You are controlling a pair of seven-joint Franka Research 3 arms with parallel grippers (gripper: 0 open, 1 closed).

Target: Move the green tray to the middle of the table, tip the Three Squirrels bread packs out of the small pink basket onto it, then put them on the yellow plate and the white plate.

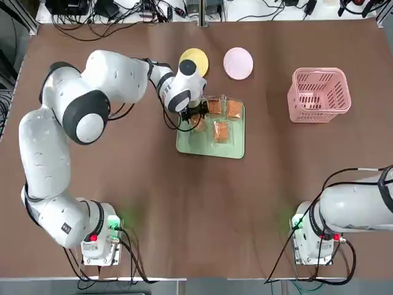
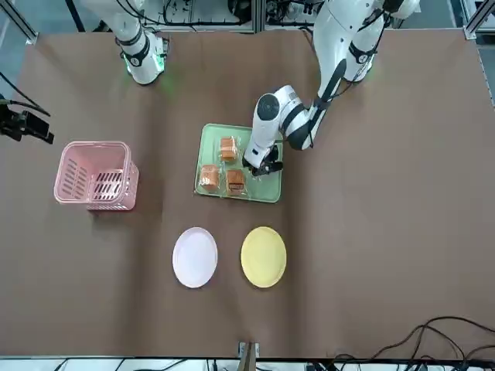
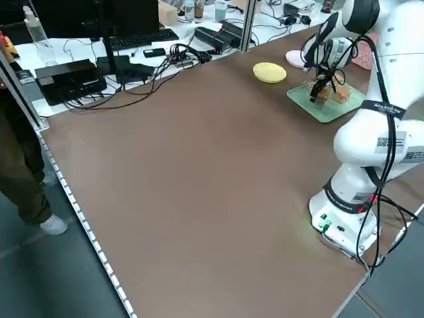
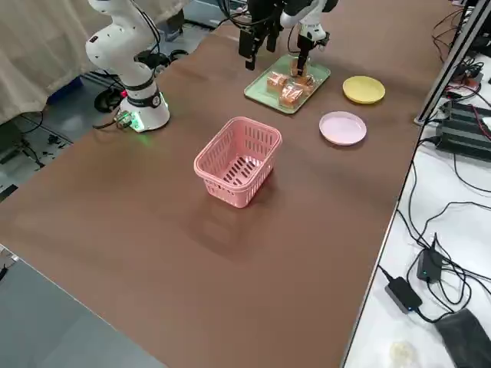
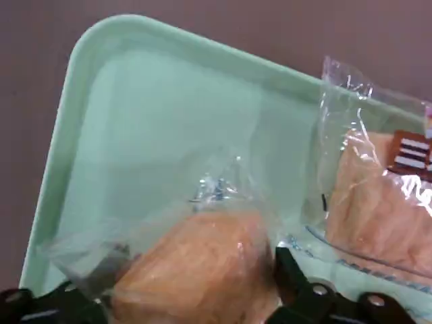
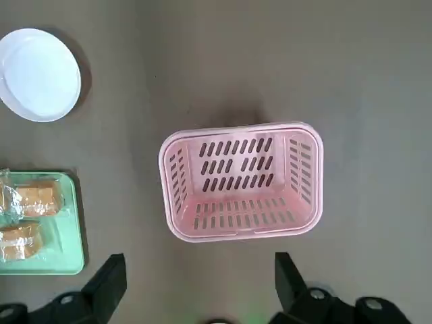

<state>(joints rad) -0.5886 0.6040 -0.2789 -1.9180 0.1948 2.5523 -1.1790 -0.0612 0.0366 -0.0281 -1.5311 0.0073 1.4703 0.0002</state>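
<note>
1. The green tray (image 1: 210, 147) is set near the middle of the table (image 1: 153, 203), and the bread packs (image 1: 221, 131) are spread across it. The pink basket (image 1: 319, 94) stands upright and empty, well apart at the robot's right, so the tipping step is judged done.
2. The yellow plate (image 1: 194, 61) and the white plate (image 1: 238, 63) are placed just beyond the tray, both bare, so short carries are left for every pack.
3. The left gripper (image 1: 196, 120) is lowered onto the tray's left end, its jaws spread around one pack (image 5: 196, 270) and not yet clamped on it; a pick for the nearby yellow plate is judged to be in hand.
4. The right gripper (image 6: 196, 283) is parked high, jaws wide apart and empty, kept clear of the working arm.
5. The left wrist view shows the pack sitting between the fingers (image 5: 290, 280); in the top view that pack is partly hidden under the wrist.
6. The basket's empty floor is seen in the right wrist view; the front, top and right side views show it too.
7. The front view shows three packs (image 2: 225, 168) beside the gripper.
</note>
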